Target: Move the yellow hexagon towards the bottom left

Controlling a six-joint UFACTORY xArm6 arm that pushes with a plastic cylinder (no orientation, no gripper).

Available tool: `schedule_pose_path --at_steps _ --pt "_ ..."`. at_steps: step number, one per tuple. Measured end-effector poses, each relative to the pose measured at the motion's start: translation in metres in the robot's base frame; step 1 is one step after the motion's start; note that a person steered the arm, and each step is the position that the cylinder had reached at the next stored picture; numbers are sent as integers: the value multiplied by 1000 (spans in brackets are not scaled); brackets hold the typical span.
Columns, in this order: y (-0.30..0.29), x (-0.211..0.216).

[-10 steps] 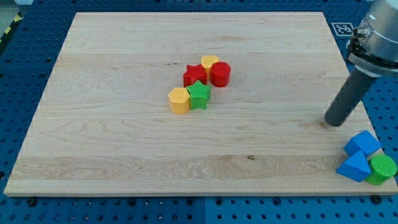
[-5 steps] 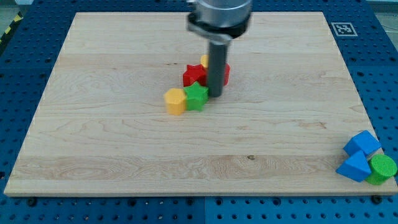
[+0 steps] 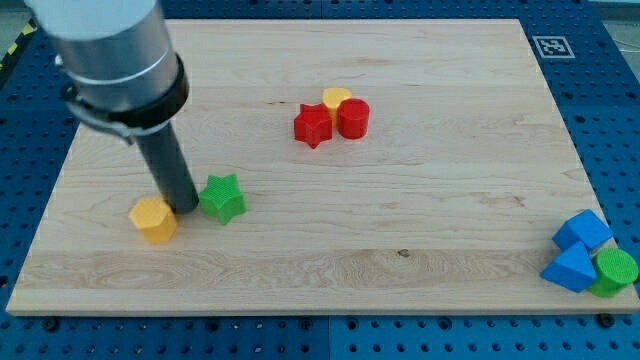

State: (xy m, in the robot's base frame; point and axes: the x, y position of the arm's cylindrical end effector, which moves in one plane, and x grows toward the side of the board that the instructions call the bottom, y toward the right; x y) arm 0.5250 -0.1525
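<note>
The yellow hexagon (image 3: 153,220) lies on the wooden board (image 3: 400,230) at the lower left. My tip (image 3: 184,207) rests on the board just to the right of it, between it and the green star (image 3: 222,198), close to or touching both. The rod rises up and to the left from the tip and hides part of the board's upper left.
A red star (image 3: 312,125), a yellow heart (image 3: 336,98) and a red cylinder (image 3: 353,118) sit bunched at the upper middle. Two blue blocks (image 3: 580,231) (image 3: 569,268) and a green cylinder (image 3: 613,271) lie on the board's lower right corner.
My tip swept from the right edge to the middle cluster, then down-left. The yellow hexagon and green star moved with it toward the lower left, away from the red blocks.
</note>
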Motion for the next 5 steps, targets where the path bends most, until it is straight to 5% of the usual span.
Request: schedule_pose_path --at_steps 2,5 --pt "-18 -21" --pt "-66 18"
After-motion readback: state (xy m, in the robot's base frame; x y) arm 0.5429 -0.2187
